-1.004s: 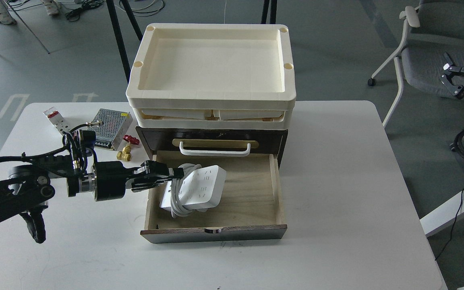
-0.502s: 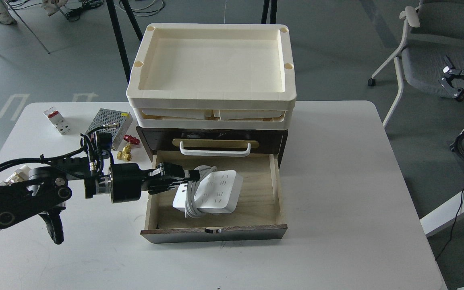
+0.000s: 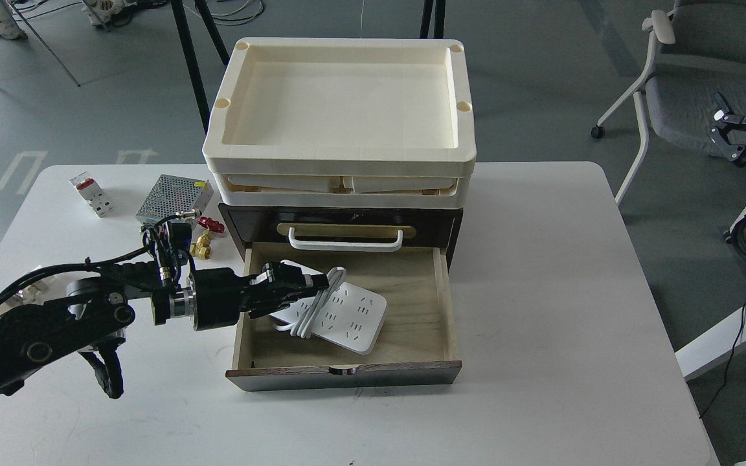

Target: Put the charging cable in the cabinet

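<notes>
The charging cable, a flat white power strip with its cord coiled round the middle, lies nearly flat inside the open plywood drawer (image 3: 415, 294) of the dark brown cabinet (image 3: 243, 223). My left gripper (image 3: 311, 285) reaches in over the drawer's left wall and is shut on the strip's left end and cord. The white bar handle (image 3: 346, 241) is just behind it. My right gripper (image 3: 742, 133) hangs open and empty far off the table's right side, in front of a chair.
Cream trays (image 3: 340, 158) are stacked on the cabinet. Left of it on the white table (image 3: 541, 291) lie a perforated metal power-supply box (image 3: 173, 196), a white-and-red breaker block (image 3: 91, 194) and a brass valve with a red handle (image 3: 204, 241). A grey chair (image 3: 697, 84) stands at the right.
My left gripper moved right and down into the drawer with the power strip. The strip went from tilted up to lying almost flat on the drawer floor. The right gripper barely shifted.
</notes>
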Action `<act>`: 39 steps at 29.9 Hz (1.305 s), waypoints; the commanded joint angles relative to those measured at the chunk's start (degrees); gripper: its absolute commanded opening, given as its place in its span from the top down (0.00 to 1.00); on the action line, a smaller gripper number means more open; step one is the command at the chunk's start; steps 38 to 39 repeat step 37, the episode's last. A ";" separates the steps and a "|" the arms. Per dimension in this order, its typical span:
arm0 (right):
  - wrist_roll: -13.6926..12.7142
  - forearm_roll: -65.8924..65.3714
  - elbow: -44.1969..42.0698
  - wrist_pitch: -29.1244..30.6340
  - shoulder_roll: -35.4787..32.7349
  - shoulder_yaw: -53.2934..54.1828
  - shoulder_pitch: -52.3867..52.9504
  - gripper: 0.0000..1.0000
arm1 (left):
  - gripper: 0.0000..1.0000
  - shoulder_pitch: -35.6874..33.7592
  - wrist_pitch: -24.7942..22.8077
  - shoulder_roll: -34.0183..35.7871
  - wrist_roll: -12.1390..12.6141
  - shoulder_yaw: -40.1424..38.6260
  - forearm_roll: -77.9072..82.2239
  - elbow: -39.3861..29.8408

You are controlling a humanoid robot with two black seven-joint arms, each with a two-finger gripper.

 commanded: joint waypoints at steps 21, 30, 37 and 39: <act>0.65 0.17 1.07 0.00 0.09 1.66 -0.43 0.00 | 0.03 16.14 0.00 16.99 0.00 -22.65 -33.23 3.55; 0.73 -0.79 11.97 0.00 -1.49 3.95 -1.22 0.00 | 0.02 10.63 0.00 14.27 0.00 -33.48 -45.05 24.04; 1.17 -2.37 12.06 0.00 0.44 7.54 -1.31 0.00 | 0.01 6.05 0.00 10.32 0.00 -34.00 -45.04 24.85; 1.17 -2.37 12.06 0.00 0.44 7.54 -1.31 0.00 | 0.01 6.05 0.00 10.32 0.00 -34.00 -45.04 24.85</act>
